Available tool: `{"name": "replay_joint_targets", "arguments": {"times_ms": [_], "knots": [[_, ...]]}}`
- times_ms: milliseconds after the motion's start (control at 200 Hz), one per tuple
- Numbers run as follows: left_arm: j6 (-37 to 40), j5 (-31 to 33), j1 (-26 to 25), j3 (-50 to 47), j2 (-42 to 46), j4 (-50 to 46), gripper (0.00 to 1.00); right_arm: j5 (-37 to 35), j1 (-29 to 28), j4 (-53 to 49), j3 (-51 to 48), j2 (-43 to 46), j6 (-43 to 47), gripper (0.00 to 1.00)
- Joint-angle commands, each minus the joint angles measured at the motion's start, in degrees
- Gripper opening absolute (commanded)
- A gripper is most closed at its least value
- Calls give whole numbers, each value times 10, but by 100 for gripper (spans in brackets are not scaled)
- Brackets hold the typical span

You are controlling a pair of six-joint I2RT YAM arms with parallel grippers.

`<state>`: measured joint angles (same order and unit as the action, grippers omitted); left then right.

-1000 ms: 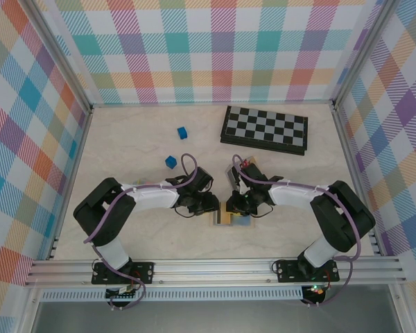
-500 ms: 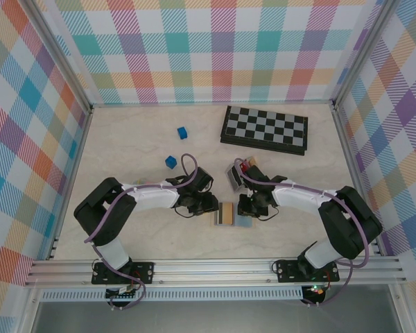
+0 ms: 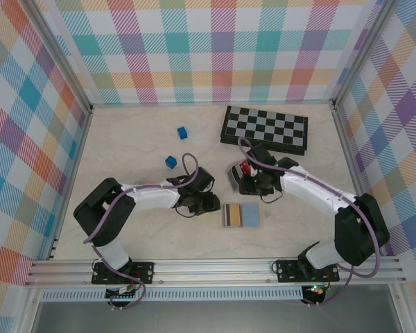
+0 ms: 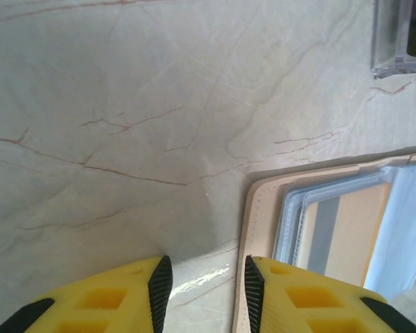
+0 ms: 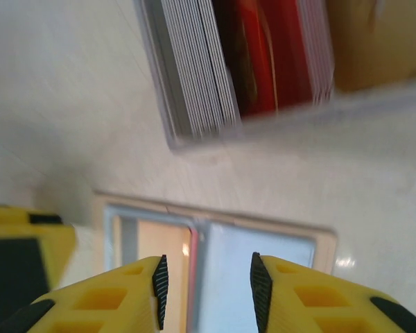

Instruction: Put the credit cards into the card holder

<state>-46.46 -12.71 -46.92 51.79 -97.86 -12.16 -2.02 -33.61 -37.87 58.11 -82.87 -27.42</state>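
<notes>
The card holder (image 3: 241, 216) lies opened flat on the table (image 3: 139, 229), its tan rim around a striped beige panel and a blue-grey panel, a card already in its left pocket. The credit cards (image 5: 244, 64) stand packed on edge in a clear case (image 3: 234, 176) at 12 o'clock from the holder, pale grey-white ones on one side and red ones beside them. The right gripper (image 5: 206, 283) hangs between case and holder with its jaws apart and nothing between them. The left gripper (image 4: 205, 284), at 9 o'clock from the holder, is also parted and empty, one finger over the holder's left edge; whether it presses down cannot be told. The cards look light, stiff and slick, and so tightly stacked that a flat grip is likely impossible: the best hold is probably a pinch across the two faces of an outer card at its free upper edge. The holder looks soft and light and would probably slide under a pushed card, so its 9 o'clock edge should be pinned
</notes>
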Motion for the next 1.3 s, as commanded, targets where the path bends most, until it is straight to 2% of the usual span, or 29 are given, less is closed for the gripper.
{"name": "replay_joint_targets", "arguments": {"times_ms": [0, 175, 335, 605, 745, 935, 1125, 1295], "knots": [[9, 53, -5, 25, 14, -33, 38, -35, 4, -26, 54, -44, 68, 39], [-23, 65, 20, 42, 12, -11, 40, -57, -3, -32, 137, -131, 114, 39], [-58, 61, 45, 38, 14, 30, 41, -136, -16, -56, 201, -199, 131, 40], [-75, 71, 60, 18, 33, 42, 41, -201, -42, -77, 251, -268, 160, 43], [-81, 71, 62, 3, 42, 49, 42, -236, -52, -82, 253, -285, 165, 43], [-81, 70, 62, 1, 44, 49, 42, -317, -60, -88, 255, -278, 159, 42], [-80, 67, 62, 3, 44, 50, 42, -323, -60, -83, 251, -257, 167, 40], [-80, 63, 61, 2, 43, 51, 42, -321, -61, -85, 247, -254, 169, 33]]}}
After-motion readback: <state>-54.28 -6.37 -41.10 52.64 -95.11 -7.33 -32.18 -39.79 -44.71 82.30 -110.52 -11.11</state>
